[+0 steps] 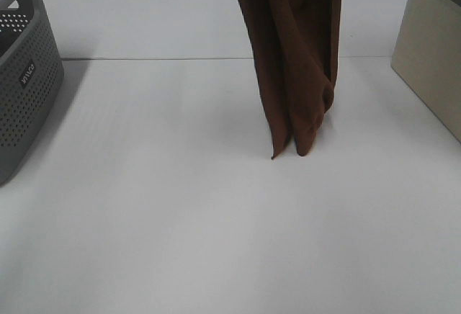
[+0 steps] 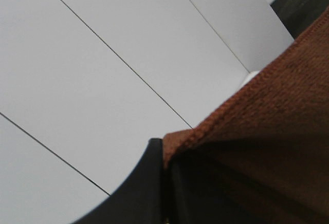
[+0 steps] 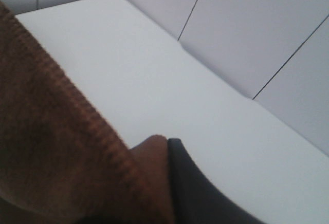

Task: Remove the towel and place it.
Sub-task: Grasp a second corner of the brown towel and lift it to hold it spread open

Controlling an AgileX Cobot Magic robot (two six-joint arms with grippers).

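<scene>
The dark brown towel [image 1: 295, 55] hangs in long vertical folds from above the top edge of the exterior high view, its lower end above the white table. Neither gripper shows in that view. In the left wrist view the left gripper [image 2: 165, 183] is shut on the towel's hemmed edge [image 2: 267, 126], the cloth pinched against a black finger [image 2: 139, 188]. In the right wrist view the right gripper [image 3: 167, 183] is shut on the towel [image 3: 51, 147], with cloth folded against a black finger [image 3: 195, 193]. The white tag is hidden.
A grey perforated basket [image 1: 21, 83] stands at the left edge of the table [image 1: 180, 220]. A beige box [image 1: 432, 55] stands at the far right. A seam line crosses the table behind the towel.
</scene>
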